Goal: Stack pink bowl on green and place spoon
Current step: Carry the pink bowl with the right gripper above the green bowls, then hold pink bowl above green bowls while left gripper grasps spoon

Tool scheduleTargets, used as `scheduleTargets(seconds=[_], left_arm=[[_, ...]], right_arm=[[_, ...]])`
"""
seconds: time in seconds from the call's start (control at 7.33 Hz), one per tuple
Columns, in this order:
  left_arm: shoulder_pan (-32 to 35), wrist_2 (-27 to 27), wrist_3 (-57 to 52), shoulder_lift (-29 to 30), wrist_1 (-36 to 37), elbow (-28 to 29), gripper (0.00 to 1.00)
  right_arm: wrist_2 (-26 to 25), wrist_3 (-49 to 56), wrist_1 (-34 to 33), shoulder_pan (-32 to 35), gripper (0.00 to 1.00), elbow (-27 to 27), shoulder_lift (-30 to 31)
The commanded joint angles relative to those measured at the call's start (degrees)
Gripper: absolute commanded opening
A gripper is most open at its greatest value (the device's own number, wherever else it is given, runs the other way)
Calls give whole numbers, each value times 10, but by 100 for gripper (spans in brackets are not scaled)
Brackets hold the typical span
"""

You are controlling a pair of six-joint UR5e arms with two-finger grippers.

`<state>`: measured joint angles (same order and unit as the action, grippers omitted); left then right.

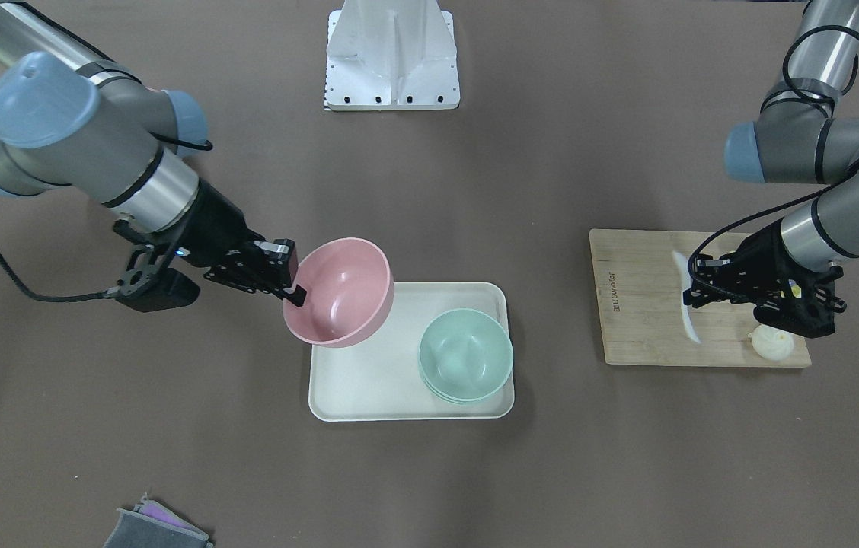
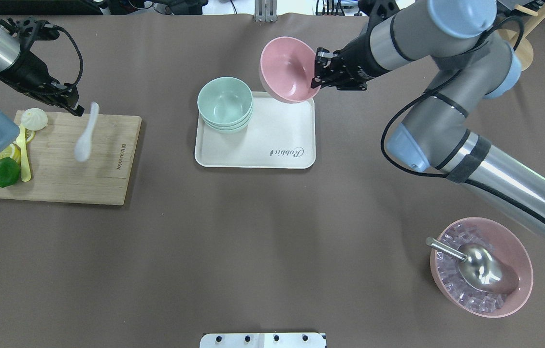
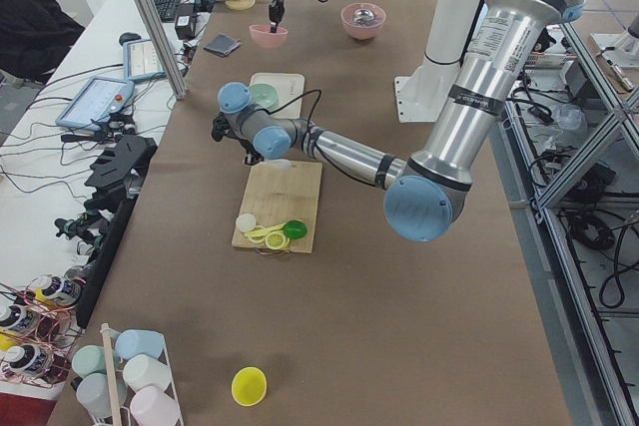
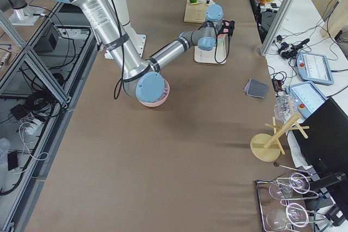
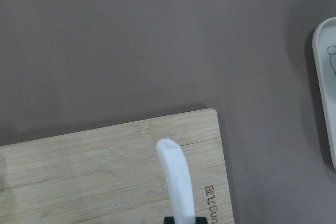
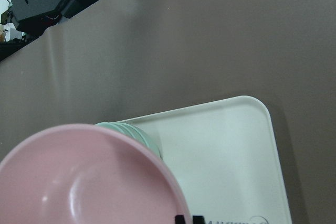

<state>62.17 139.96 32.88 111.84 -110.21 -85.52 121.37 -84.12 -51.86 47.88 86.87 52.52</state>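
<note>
My right gripper [image 2: 318, 77] is shut on the rim of the pink bowl [image 2: 286, 70] and holds it tilted in the air over the far right corner of the white tray [image 2: 272, 145]. In the front view the bowl [image 1: 338, 293] hangs over the tray's edge [image 1: 368, 380]. A stack of green bowls [image 2: 224, 102] stands on the tray's left end, apart from the pink bowl. My left gripper [image 2: 79, 108] is shut on the handle of a white spoon [image 2: 86, 133], held above the wooden cutting board [image 2: 98, 174]. The left wrist view shows the spoon [image 5: 176, 177] over the board.
A white bun [image 2: 34, 118], a lime [image 2: 6, 172] and lemon slices lie at the board's left end. A pink bowl of ice with a metal scoop [image 2: 480, 273] stands at the near right. A grey cloth [image 1: 155, 529] lies on the far side of the table.
</note>
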Motion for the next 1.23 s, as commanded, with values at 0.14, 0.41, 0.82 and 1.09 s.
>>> scheduleTargets(seconds=[0.14, 0.41, 0.82, 1.09], left_arm=[[0, -1, 4, 3, -1, 2, 0], [0, -2, 4, 4, 1, 2, 0], [0, -2, 4, 5, 1, 0, 0], [0, -2, 5, 5, 2, 1, 0]], right_arm=[[-67, -4, 4, -31, 0, -128, -120], [-67, -7, 4, -31, 0, -123, -122], [-64, -9, 4, -28, 0, -114, -121], [-64, -10, 4, -28, 0, -114, -120]])
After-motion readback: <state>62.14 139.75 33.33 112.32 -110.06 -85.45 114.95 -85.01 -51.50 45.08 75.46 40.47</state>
